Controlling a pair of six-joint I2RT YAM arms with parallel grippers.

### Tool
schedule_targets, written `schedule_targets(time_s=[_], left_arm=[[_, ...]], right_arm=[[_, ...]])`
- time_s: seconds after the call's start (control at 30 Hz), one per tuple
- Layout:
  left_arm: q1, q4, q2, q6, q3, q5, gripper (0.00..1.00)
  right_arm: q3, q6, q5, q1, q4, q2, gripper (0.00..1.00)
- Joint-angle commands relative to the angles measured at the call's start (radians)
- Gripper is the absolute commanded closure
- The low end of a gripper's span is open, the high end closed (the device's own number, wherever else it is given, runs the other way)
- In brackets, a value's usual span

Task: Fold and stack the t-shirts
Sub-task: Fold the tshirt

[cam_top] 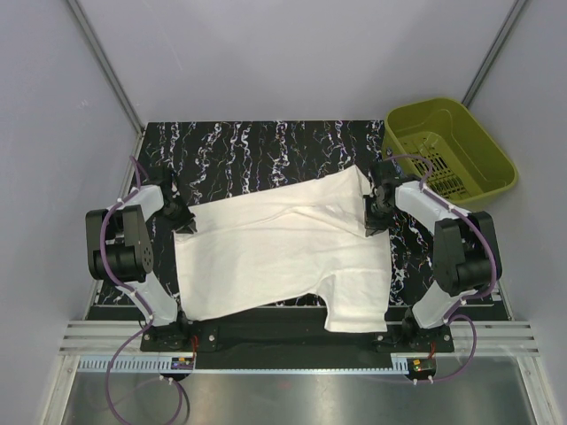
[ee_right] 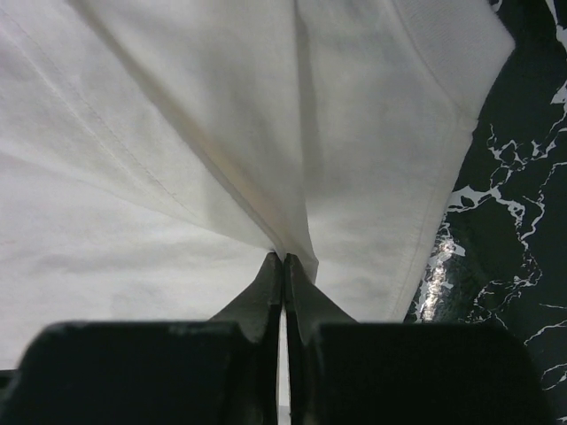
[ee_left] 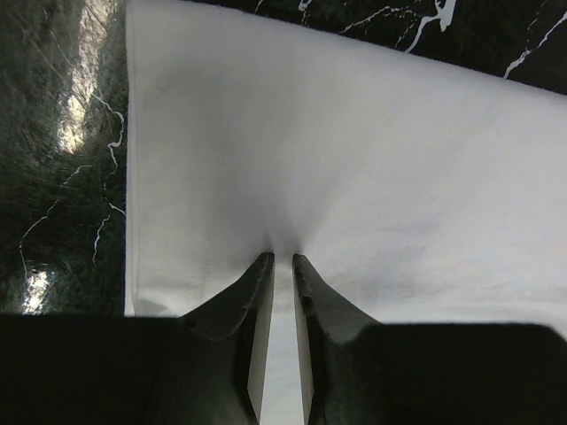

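Top external: plain off-white t-shirt (cam_top: 283, 257) on black marbled table (cam_top: 248, 150)

The setting is a robotics laboratory test cell. Plain pale wall panels (cam_top: 292, 53) joined by aluminium struts (cam_top: 106, 62) enclose a black marble-patterned tabletop (cam_top: 266, 150). The left arm (cam_top: 124, 243) and right arm (cam_top: 461, 252) are bolted beside extruded aluminium rails (cam_top: 97, 336) at the near edge, with exposed purple cabling (cam_top: 111, 239).

Underside of t-shirt (cam_top: 283, 257) hidden against table (cam_top: 266, 146). Left gripper (ee_left: 283, 258), right gripper (ee_right: 283, 258): cloth pinched between tips partly hidden. Top view: wrists cover both tips. Wrist views crop t-shirt at frame edges.
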Motion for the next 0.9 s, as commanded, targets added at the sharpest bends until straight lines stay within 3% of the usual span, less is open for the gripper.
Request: schedule_targets(time_s=[0.0,0.2,0.23,0.27,0.33,0.37,0.47,0.53,0.67,0.83,0.87], left_arm=[[0.011,0.036,0.058,0.021,-0.009,-0.054,0.79],[0.011,0.019,0.030,0.023,-0.008,-0.056,0.79],[0.011,0.013,0.001,0.023,-0.006,-0.057,0.79],[0.011,0.002,-0.016,0.021,-0.006,-0.059,0.78],[0.011,-0.009,-0.068,0.017,-0.006,-0.068,0.77],[0.012,-0.015,-0.083,0.014,-0.005,-0.065,0.75],[0.003,-0.012,-0.149,-0.003,-0.015,-0.040,0.68],[-0.009,-0.010,-0.187,-0.014,-0.031,-0.025,0.66],[-0.070,-0.007,-0.224,-0.025,-0.060,-0.003,0.66],[-0.104,0.005,-0.246,-0.029,-0.095,0.000,0.66],[-0.104,0.003,-0.244,-0.026,-0.094,0.000,0.66]], right_arm=[[-0.019,0.042,-0.004,0.009,0.008,-0.020,1.00],[0.034,0.007,0.079,0.013,-0.062,-0.006,0.85],[0.054,0.004,0.083,0.015,-0.076,-0.012,0.78],[0.094,0.004,0.071,0.018,-0.087,-0.023,0.66],[0.125,0.009,-0.006,0.030,-0.061,-0.063,0.54],[0.137,0.010,-0.039,0.035,-0.029,-0.069,0.40],[0.134,0.035,-0.171,0.039,0.173,-0.036,0.29],[0.175,0.061,-0.227,0.039,0.239,0.065,0.29],[0.335,0.059,-0.221,0.041,0.204,0.225,0.31],[0.424,0.018,-0.236,0.042,0.164,0.340,0.55],[0.421,0.022,-0.239,0.042,0.169,0.345,0.55]])
